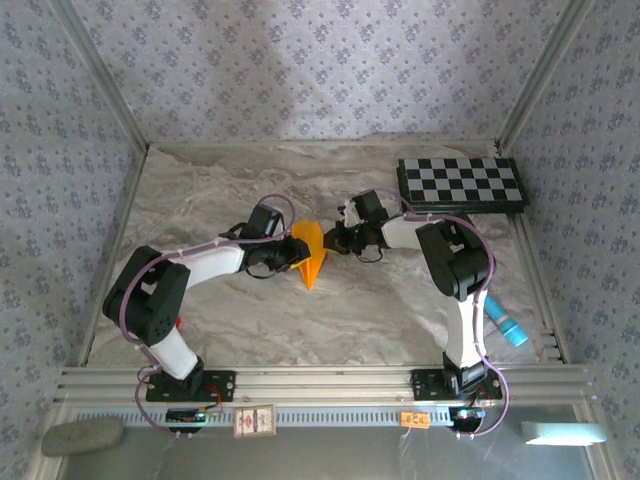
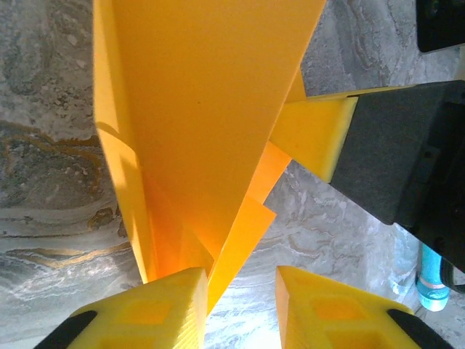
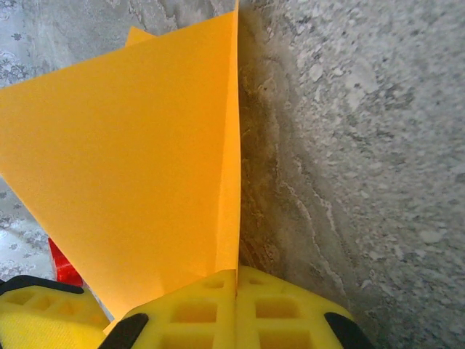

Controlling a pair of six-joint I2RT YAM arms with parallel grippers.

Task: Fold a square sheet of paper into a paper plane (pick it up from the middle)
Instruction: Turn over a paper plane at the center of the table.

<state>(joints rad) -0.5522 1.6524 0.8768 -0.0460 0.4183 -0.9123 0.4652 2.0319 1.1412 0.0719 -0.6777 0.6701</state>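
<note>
The paper plane [image 1: 310, 256] is an orange-yellow folded dart in the middle of the table, tip pointing toward the near edge. Close up, its folded layers [image 2: 196, 109] rise above the marble. My right gripper [image 3: 236, 280] is shut, with the plane's creased edge [image 3: 229, 182] pinched in the seam between its fingers; from above it [image 1: 333, 242] is at the plane's right side. My left gripper [image 2: 240, 291] is open, bare table showing between its fingers, and the plane's lower corner is beside the left finger [image 2: 156, 309]. From above it [image 1: 288, 255] is at the plane's left side.
A black-and-white checkerboard [image 1: 460, 182] lies at the back right. A cyan marker [image 1: 505, 326] lies by the right arm's base and shows again [image 2: 434, 280]. A small red piece [image 3: 62, 265] lies beyond the paper. Metal frame rails border the table.
</note>
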